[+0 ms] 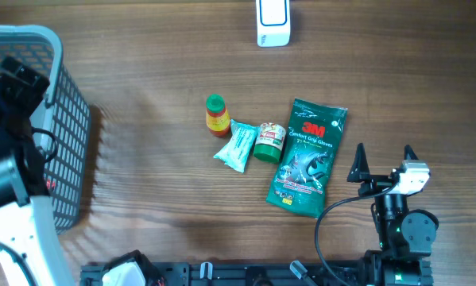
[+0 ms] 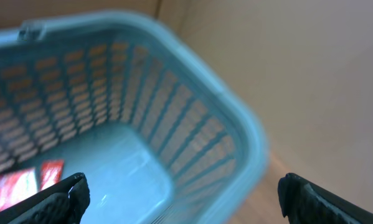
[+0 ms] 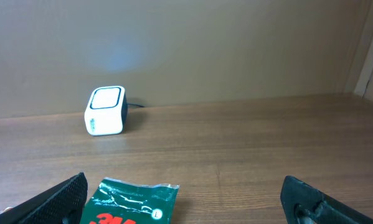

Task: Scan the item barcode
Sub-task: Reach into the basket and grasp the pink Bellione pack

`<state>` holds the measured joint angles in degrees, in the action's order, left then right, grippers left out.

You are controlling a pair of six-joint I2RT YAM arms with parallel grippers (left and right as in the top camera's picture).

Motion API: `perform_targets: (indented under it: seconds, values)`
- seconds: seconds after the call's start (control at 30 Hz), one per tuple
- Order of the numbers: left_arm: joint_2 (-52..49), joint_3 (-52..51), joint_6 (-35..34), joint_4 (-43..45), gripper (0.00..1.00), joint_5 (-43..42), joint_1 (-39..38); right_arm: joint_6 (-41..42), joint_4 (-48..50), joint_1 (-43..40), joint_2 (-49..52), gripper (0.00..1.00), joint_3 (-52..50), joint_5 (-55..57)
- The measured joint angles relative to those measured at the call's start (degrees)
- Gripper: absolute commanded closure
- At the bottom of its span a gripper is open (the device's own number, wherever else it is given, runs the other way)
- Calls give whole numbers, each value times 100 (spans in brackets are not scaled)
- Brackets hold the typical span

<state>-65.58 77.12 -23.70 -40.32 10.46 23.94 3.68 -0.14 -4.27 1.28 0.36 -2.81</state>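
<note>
Figuring we're at pick-up: left end effector [image 2: 183,198] and right end effector [image 1: 383,155] both gape empty, so the red-and-white packet in the basket needs grabbing next.

Brown wood-grain worktop [image 1: 142,71], pale blue-grey basket [image 1: 71,103] with lattice-patterned walls, red-and-white packet [image 2: 24,183] inside it, dark green glove pack [image 1: 307,157] with white lettering and a red logo, orange bottle [image 1: 215,115] with green cap, light teal sachet [image 1: 238,146], green-lidded jar [image 1: 269,141], white scanner [image 1: 273,22] edged in blue.
</note>
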Motion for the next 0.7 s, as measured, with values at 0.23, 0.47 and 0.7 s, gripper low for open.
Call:
perform_targets:
  seconds: [0.23, 0.47, 0.7]
  values:
    - [-1755, 50, -861, -1335, 0, -754, 704, 0, 0, 0, 0, 0, 0, 0]
    - [-2330, 26, -1311, -1182, 0, -885, 1239, 0, 0, 0, 0, 0, 0, 0]
    - [-2328, -7, -1353, -1091, 0, -579, 2153, 0, 0, 0, 0, 0, 0, 0]
